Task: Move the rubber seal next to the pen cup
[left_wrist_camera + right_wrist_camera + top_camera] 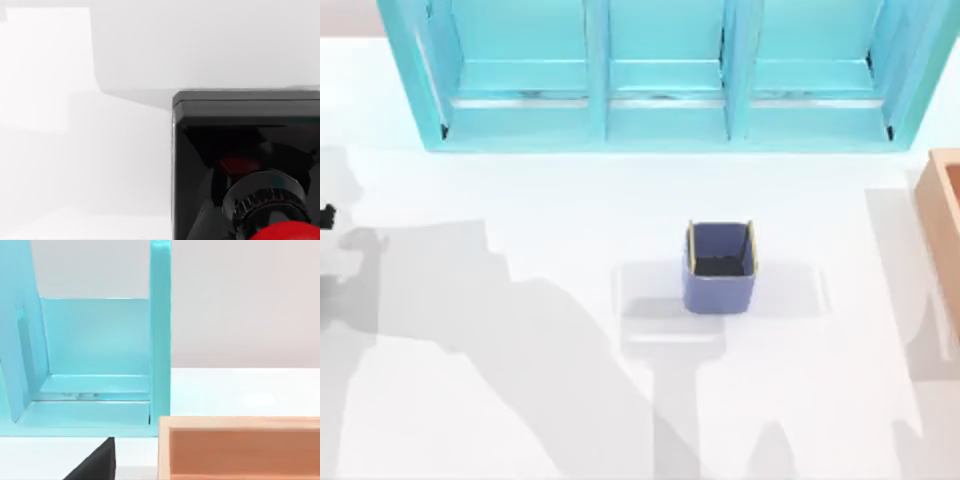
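The pen cup (720, 265), a small square periwinkle cup with thin yellow rim edges and a dark inside, stands upright near the table's middle. The rubber seal (240, 150) shows very close in the left wrist view: a black square block with a ribbed black collar and a glossy red knob (285, 232). It stands on the white table. A small black piece (326, 215) sits at the top view's left edge, far left of the cup; I cannot tell what it is. A black wedge (95, 465) at the lower edge of the right wrist view looks like part of my right gripper.
A large turquoise shelf unit (665, 120) spans the back of the table. A tan wooden box (945, 230) stands at the right edge, also close in the right wrist view as the wooden box (240, 447). Arm shadows fall across the white table left and in front of the cup.
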Tool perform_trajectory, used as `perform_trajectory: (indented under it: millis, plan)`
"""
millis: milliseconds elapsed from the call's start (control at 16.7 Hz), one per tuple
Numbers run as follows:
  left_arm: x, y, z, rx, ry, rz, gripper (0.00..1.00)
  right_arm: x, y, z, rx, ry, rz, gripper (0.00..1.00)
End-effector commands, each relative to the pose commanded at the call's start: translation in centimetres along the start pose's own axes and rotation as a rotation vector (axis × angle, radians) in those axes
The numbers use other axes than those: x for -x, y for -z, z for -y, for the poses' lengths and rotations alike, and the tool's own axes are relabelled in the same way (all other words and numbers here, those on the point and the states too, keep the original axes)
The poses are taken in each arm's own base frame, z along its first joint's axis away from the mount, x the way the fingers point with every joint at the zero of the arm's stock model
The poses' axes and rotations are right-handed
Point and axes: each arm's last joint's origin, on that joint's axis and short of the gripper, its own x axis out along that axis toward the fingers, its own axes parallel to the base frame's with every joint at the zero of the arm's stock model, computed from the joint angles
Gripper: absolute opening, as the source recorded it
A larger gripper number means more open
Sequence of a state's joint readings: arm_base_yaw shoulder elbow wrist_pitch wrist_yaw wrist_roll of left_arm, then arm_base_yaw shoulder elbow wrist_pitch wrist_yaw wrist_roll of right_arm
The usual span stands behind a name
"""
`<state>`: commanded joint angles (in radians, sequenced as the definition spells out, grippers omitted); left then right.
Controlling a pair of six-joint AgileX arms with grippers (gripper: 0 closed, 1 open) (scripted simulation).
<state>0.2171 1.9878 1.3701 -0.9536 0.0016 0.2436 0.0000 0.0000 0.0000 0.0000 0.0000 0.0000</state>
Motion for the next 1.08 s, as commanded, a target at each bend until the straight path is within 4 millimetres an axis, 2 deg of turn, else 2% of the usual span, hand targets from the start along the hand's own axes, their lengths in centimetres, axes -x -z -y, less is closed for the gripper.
perform_trajectory:
  millis: [360, 480, 720, 960, 1080]
  plan:
    - [0.1, -0.1, 0.1, -0.003, 0.000, 0.001, 0.00, 0.0, 0.0, 0.0, 0.000, 0.000, 0.000, 1.00]
    - [1.1, -0.6, 1.2, -0.003, -0.001, 0.005, 0.00, 0.0, 0.0, 0.0, 0.000, 0.000, 0.000, 1.00]
    - [5.8, -1.8, 6.1, -0.007, 0.000, -0.007, 0.00, 0.0, 0.0, 0.0, 0.000, 0.000, 0.000, 1.00]
    - [11.5, -0.9, 11.9, -0.005, -0.002, -0.023, 0.00, 0.0, 0.0, 0.0, 0.000, 0.000, 0.000, 1.00]
    - [13.5, -0.2, 13.6, -0.003, -0.001, -0.005, 0.00, 0.0, 0.0, 0.0, 0.000, 0.000, 0.000, 1.00]
